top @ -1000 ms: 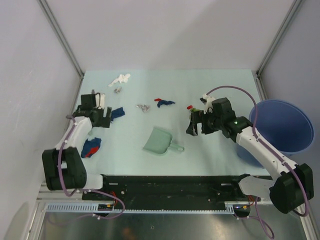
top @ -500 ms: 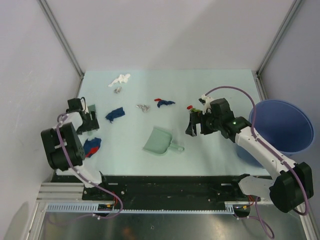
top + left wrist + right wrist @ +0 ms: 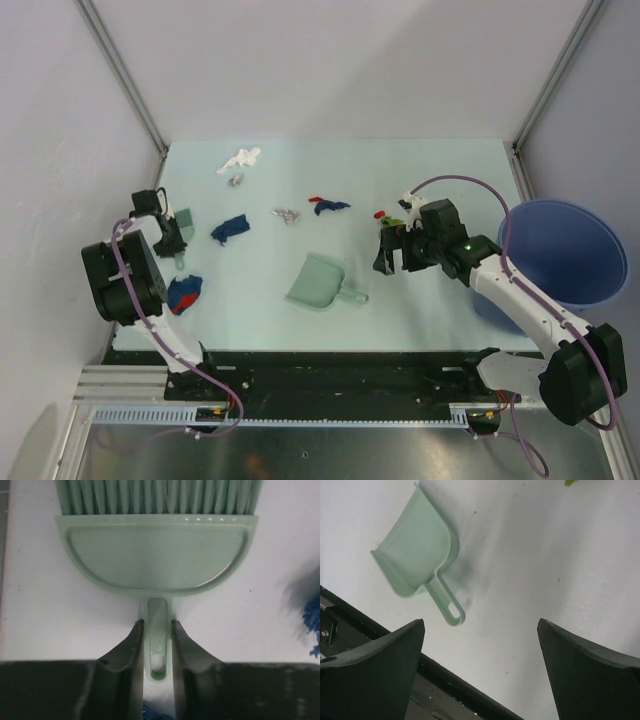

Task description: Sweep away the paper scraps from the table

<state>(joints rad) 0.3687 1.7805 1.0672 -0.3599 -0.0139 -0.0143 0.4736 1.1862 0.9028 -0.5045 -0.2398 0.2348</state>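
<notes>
Paper scraps lie across the table (image 3: 440,170): white (image 3: 240,158), grey (image 3: 287,214), dark blue (image 3: 230,228), red and blue (image 3: 327,205), and blue and red (image 3: 184,292) near the left arm. At the table's left edge lies the sage-green brush (image 3: 182,219). My left gripper (image 3: 156,624) is shut on the brush's thin handle (image 3: 158,630), with both fingers against its sides and the bristles pointing away. A blue scrap (image 3: 312,625) lies to its right. My right gripper (image 3: 481,624) hangs open right of the dustpan (image 3: 415,550), with nothing between its fingers.
The sage-green dustpan (image 3: 320,283) lies at the centre front, handle towards the right. A big blue bin (image 3: 565,250) stands off the table's right edge. Grey walls close in the left, back and right. The black front rail (image 3: 380,630) runs along the near edge.
My left gripper drew back to the table's left edge, came over the brush and closed on its handle. The right arm barely moved.
</notes>
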